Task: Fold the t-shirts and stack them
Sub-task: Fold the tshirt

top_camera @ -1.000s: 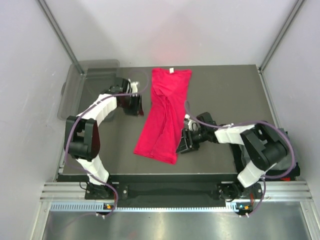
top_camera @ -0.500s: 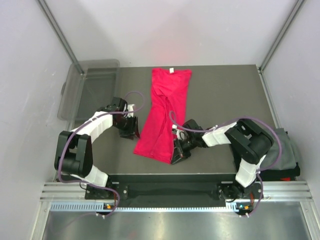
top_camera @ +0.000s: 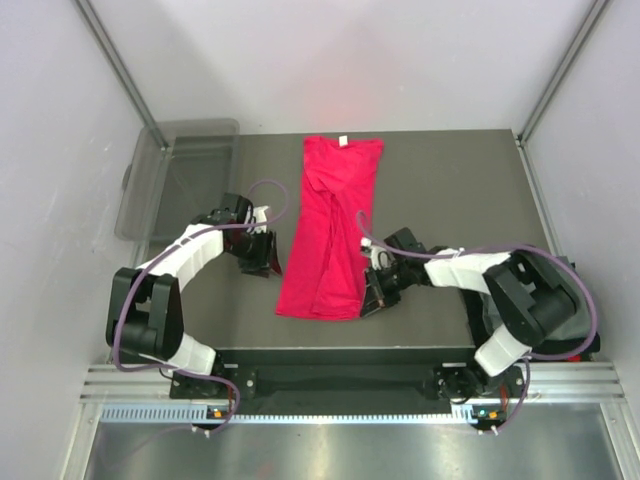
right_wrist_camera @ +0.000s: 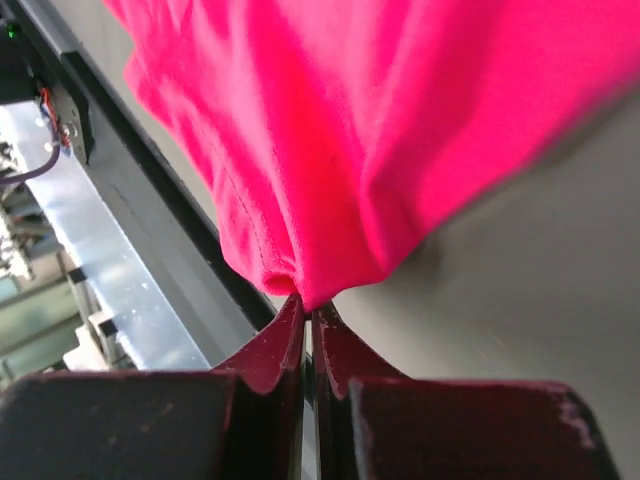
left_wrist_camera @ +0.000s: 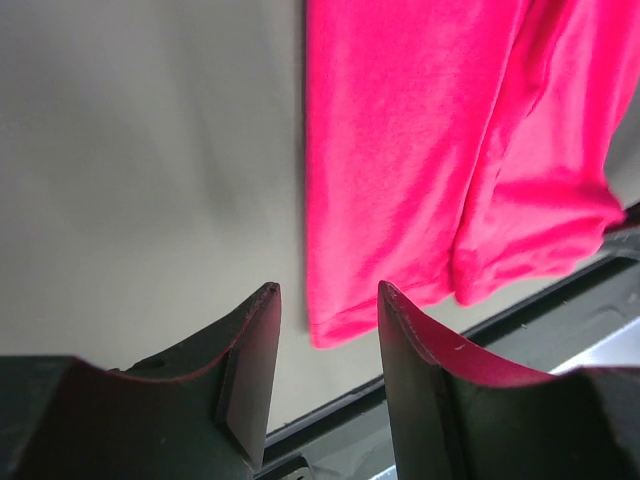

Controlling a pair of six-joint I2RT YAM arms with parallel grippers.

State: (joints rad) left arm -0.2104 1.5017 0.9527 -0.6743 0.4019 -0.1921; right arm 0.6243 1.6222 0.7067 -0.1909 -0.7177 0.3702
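Note:
A bright red t-shirt lies lengthwise down the middle of the table, folded narrow, with its white tag at the far end. My right gripper is at the shirt's near right corner. In the right wrist view it is shut on a pinch of the hem, and the red cloth bunches up from its tips. My left gripper is just left of the near left corner. It stands open and empty, and the shirt's hem corner lies just beyond its tips.
A clear plastic bin stands at the table's far left corner. The table's front edge runs close under the shirt's hem, with a metal rail below it. Grey walls close in both sides.
My right gripper has closed on the near right corner of the hem and drawn it to the right, straightening the hem. My left gripper came down from near the bin to the near left corner.

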